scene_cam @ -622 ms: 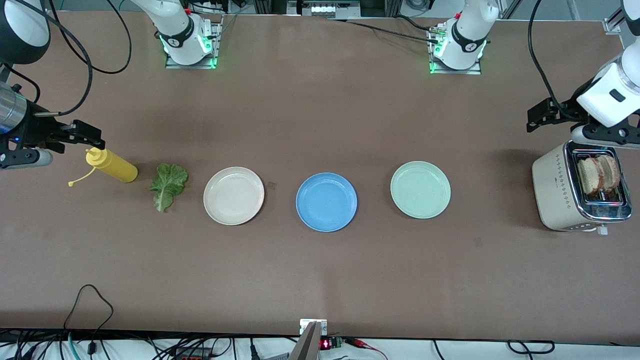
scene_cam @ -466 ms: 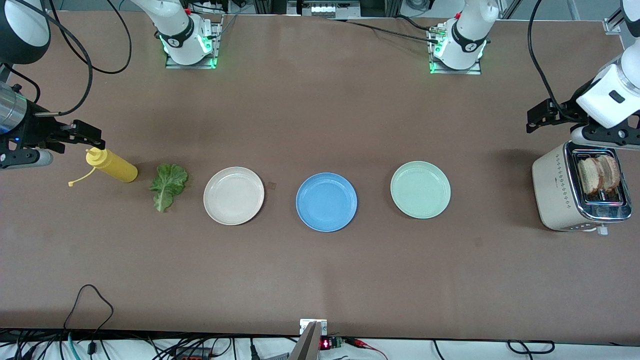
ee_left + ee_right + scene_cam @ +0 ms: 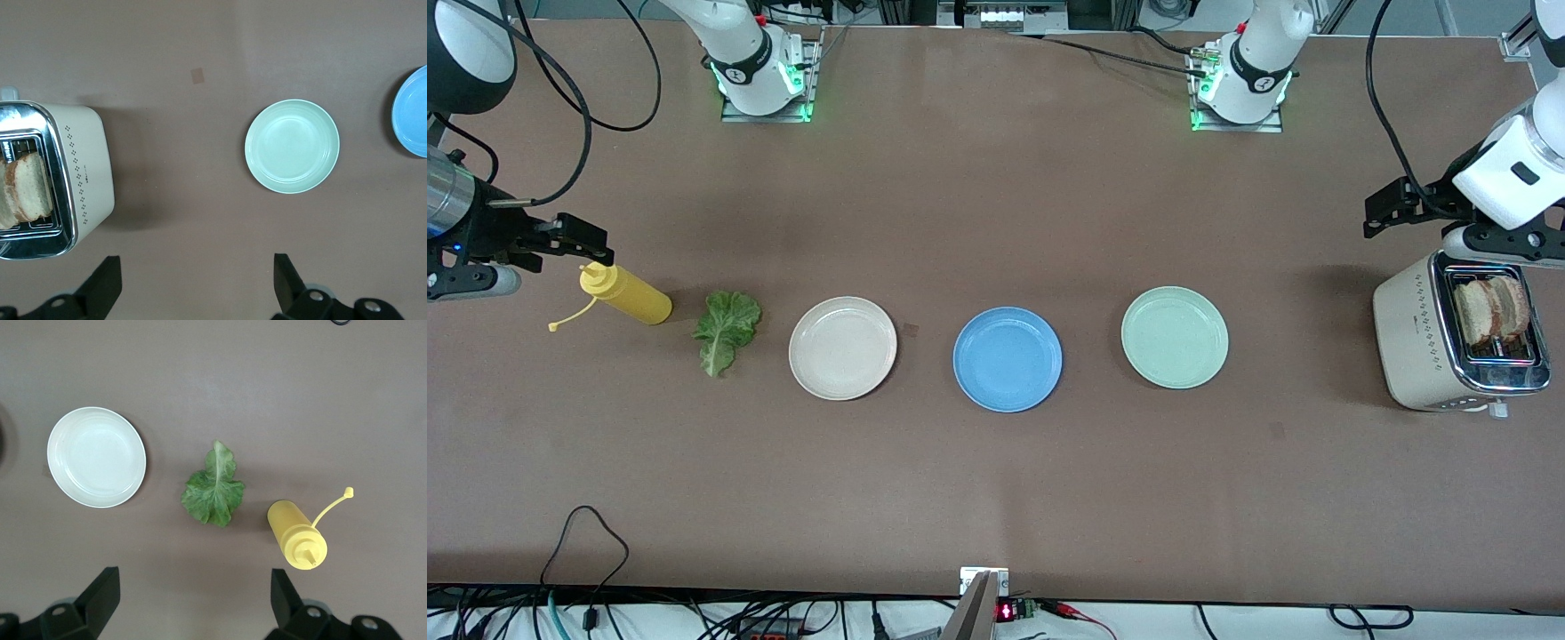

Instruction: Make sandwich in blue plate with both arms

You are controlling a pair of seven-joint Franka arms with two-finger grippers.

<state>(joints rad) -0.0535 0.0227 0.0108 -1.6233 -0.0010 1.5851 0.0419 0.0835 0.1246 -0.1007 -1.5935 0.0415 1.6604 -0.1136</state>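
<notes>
Blue plate (image 3: 1008, 358): lying bare at mid-tabletop (image 3: 996, 480), between cream plate (image 3: 842, 348) and mint plate (image 3: 1175, 337).
Bread (image 3: 1490, 309): standing in toaster (image 3: 1423, 342).
Left end effector (image 3: 193, 287): hovering spread beside toaster.
Right end effector (image 3: 193, 607): hovering spread by bottle (image 3: 624, 294); lettuce (image 3: 727, 330) lying alongside.

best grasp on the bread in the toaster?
Pinch the top crust of one bread slice from straight above with the open left gripper. The slices stand upright in the toaster slots; only their upper edges show, so no side approach.
</notes>
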